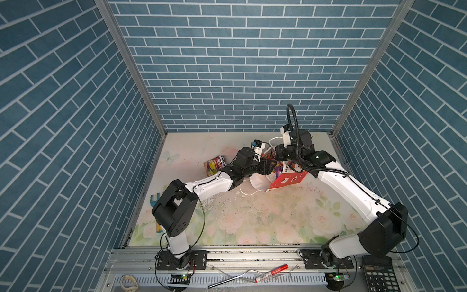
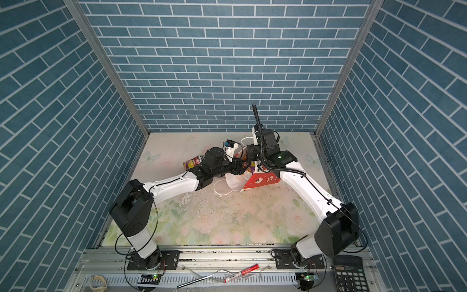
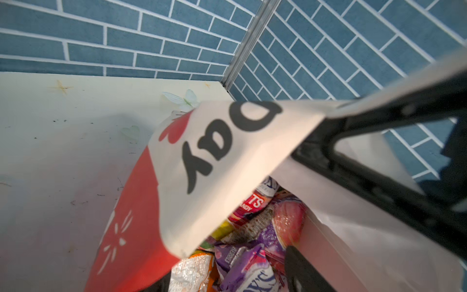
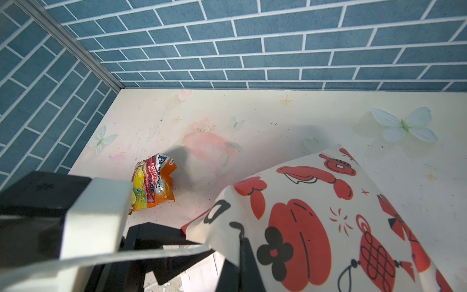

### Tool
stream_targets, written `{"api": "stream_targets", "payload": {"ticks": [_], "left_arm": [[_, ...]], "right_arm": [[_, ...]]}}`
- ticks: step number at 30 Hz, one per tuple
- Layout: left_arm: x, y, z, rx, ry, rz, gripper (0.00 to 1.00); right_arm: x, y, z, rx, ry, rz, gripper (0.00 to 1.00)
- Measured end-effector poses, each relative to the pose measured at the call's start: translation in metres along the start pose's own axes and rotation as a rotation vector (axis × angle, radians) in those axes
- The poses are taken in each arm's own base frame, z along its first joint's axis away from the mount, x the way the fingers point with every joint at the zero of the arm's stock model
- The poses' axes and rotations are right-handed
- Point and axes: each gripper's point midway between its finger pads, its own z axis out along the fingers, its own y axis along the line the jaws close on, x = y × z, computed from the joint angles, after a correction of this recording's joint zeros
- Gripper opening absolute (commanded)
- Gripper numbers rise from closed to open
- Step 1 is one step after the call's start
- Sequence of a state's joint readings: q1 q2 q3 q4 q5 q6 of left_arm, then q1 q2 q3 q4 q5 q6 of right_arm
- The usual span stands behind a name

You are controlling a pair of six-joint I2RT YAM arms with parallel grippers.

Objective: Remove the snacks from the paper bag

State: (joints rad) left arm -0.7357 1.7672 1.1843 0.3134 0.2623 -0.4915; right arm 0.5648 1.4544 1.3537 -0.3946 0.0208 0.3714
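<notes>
The paper bag [image 1: 288, 180] [image 2: 260, 180] lies tilted at the middle back of the table, its mouth toward the left arm. My right gripper [image 4: 237, 268] is shut on the bag's white printed wall [image 4: 303, 227] near the rim and holds it up. My left gripper [image 3: 232, 278] is open inside the mouth, just above the snacks: purple packets [image 3: 252, 263] and an orange and silver packet [image 3: 194, 273]. Nothing sits between its fingers [image 3: 300, 268]. One orange Fox's candy bag [image 1: 214, 165] [image 4: 153, 183] lies on the table left of the paper bag.
The bag's white cord handle [image 1: 249, 193] trails on the floral table in front of it. On the front rail lie a red marker [image 1: 271, 273], a calculator [image 1: 379, 274] and rubber bands [image 1: 129, 282]. Blue brick walls close in three sides.
</notes>
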Motion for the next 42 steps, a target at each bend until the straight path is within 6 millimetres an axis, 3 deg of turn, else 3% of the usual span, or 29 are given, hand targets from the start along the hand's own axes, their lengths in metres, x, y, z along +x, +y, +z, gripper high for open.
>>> {"api": "stream_targets", "payload": {"ticks": [10, 27, 29, 33, 40, 42], "left_arm": [[-0.009, 0.006, 0.019, -0.017, -0.051, 0.033, 0.74], [0.001, -0.011, 0.043, 0.142, -0.051, 0.058, 0.79], [-0.002, -0.011, 0.048, 0.143, -0.055, 0.058, 0.79], [-0.005, -0.004, 0.052, 0.117, -0.064, 0.054, 0.79], [-0.006, 0.003, 0.053, 0.085, -0.068, 0.059, 0.79], [-0.005, 0.004, 0.053, 0.085, -0.066, 0.062, 0.79]], "right_arm": [[-0.001, -0.004, 0.001, 0.013, -0.005, 0.003, 0.00], [0.000, -0.006, 0.001, 0.025, -0.002, 0.001, 0.02], [0.000, -0.006, 0.001, 0.022, 0.000, 0.002, 0.31], [0.006, -0.004, 0.000, 0.012, 0.023, -0.007, 0.67], [0.010, -0.009, -0.017, 0.037, 0.044, -0.016, 0.99], [0.007, -0.010, -0.028, 0.045, 0.037, -0.020, 0.99]]}}
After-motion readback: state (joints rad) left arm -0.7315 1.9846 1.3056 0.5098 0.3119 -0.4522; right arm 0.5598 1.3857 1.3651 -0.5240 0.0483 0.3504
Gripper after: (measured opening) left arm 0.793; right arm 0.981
